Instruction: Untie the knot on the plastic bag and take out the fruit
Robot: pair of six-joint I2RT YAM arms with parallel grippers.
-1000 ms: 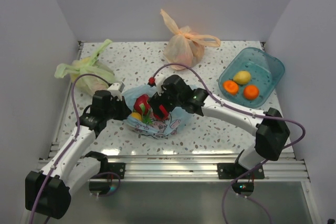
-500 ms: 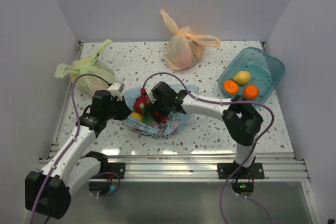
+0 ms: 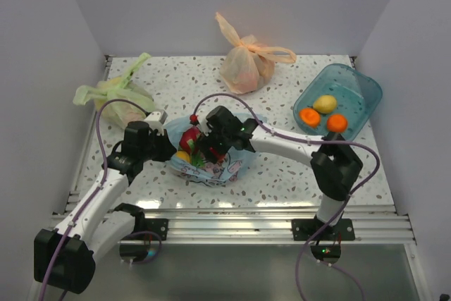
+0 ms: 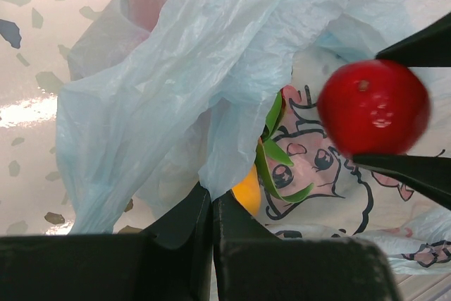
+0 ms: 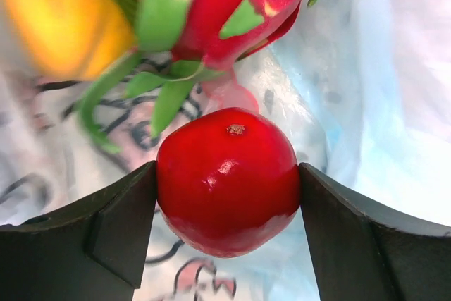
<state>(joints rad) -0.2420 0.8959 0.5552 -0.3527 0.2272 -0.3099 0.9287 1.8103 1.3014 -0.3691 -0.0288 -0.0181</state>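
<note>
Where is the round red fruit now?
Right wrist view, centre: the round red fruit sits between the right gripper's jaws inside the light blue bag, below the leafy red fruit.

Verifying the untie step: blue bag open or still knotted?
Open. The plastic bag lies spread, fruit exposed from above; the right tool reaches inside, fingers against a red fruit, while the left tool pinches the film.

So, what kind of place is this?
Probably a robot test cell, not a home: plain white walls box in a speckled table, and the left arm and right arm are bolted to an aluminium rail.
</note>
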